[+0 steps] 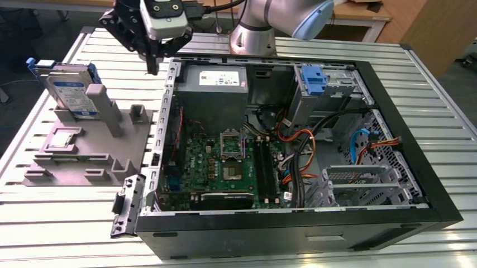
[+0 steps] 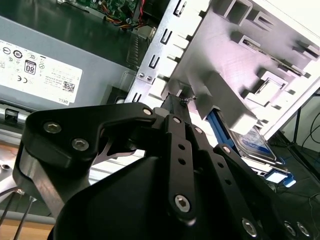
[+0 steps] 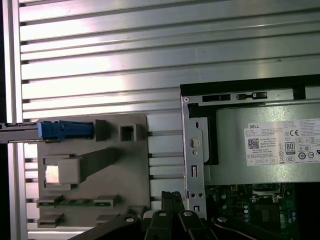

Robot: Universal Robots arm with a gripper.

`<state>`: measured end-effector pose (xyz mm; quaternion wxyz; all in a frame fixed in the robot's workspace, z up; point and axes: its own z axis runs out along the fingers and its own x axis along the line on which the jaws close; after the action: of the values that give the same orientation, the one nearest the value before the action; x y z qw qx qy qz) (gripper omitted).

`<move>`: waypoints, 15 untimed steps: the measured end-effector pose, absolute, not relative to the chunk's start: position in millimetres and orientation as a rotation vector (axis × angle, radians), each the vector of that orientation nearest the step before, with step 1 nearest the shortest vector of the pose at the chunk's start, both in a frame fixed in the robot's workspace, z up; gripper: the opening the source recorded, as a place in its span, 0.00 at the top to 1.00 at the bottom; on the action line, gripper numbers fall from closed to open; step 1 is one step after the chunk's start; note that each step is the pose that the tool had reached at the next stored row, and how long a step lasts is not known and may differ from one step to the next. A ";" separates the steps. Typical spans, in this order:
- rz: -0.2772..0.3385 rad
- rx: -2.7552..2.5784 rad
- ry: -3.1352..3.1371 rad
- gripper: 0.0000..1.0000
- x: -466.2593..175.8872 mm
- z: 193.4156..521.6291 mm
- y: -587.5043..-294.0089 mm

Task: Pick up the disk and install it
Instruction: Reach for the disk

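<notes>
The robot arm (image 1: 253, 30) is a thick, round tube of brushed silver-grey metal, with a pale blue cap (image 1: 313, 19) closing one joint. Black cables (image 1: 216, 6) run beside it near the wrist. A white and grey box-shaped module (image 1: 165, 12) is mounted at the wrist, next to the gripper (image 1: 153, 68). The gripper is matt black throughout, built of flat, jointed link bars (image 2: 177, 150) that narrow to two slim fingers (image 3: 167, 202). In the second wrist view the bars show small round holes and silver socket-head screws (image 2: 182, 202) at the pivots. A rounded black plate (image 2: 75, 135) carries two more screws.
</notes>
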<state>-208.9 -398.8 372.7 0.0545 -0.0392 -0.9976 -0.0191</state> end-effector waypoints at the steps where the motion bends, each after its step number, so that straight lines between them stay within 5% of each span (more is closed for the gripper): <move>1: -0.058 -0.119 -3.029 0.90 -209.1 372.6 -398.9; 15: -0.057 -0.119 -3.023 0.90 -210.6 371.9 -398.9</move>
<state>-210.6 -398.9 371.9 0.0578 -0.0393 -0.9974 -0.0190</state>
